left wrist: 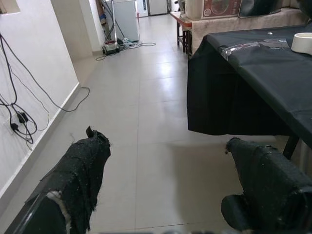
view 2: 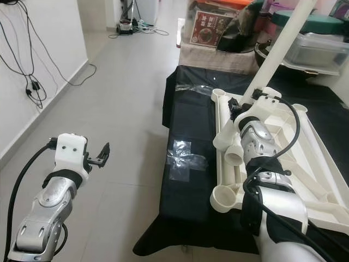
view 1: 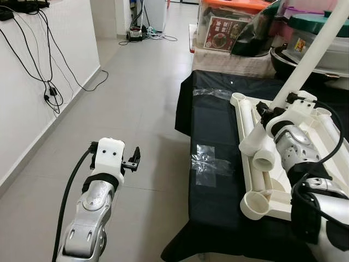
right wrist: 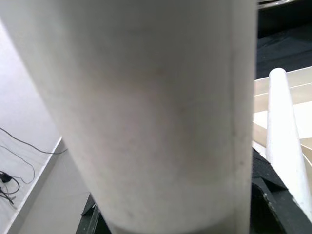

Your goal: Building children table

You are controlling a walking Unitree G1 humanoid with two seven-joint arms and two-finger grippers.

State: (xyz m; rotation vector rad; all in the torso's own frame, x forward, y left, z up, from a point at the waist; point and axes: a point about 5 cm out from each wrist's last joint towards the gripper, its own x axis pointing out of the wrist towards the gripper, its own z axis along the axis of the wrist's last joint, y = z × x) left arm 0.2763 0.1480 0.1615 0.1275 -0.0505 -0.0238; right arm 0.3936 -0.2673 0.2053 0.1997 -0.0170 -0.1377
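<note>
Assembly looks to us barely under way: the white children's table top (view 2: 305, 164) lies upside down on the black-draped worktop (view 2: 188, 136), its ribbed underside facing up and its round corner sockets open. We can see one empty socket (view 2: 224, 199) at the near corner and another (view 2: 218, 94) at the far corner, and we judge that no leg is properly seated yet. Our right gripper (view 2: 245, 109) is over the upturned top near its far end, jaws clamped on a long white leg tube (view 1: 316, 52) that rises steeply up and away from the wrist; in the right wrist view this tube (right wrist: 146, 112) sits right against the lens. Other white tubes (view 1: 260, 150) lie loose on the underside beside our right wrist, one with its open end toward us, so several legs seem still to be fitted. Our left gripper (view 1: 132, 160) hovers over the tiled floor (view 1: 136, 98), well apart from the worktop, its jaws apart and holding nothing, as the left wrist view shows. What remains, in our judgement, is to bring the held leg upright over a socket, press it home, and repeat for the rest before turning the table over.
</note>
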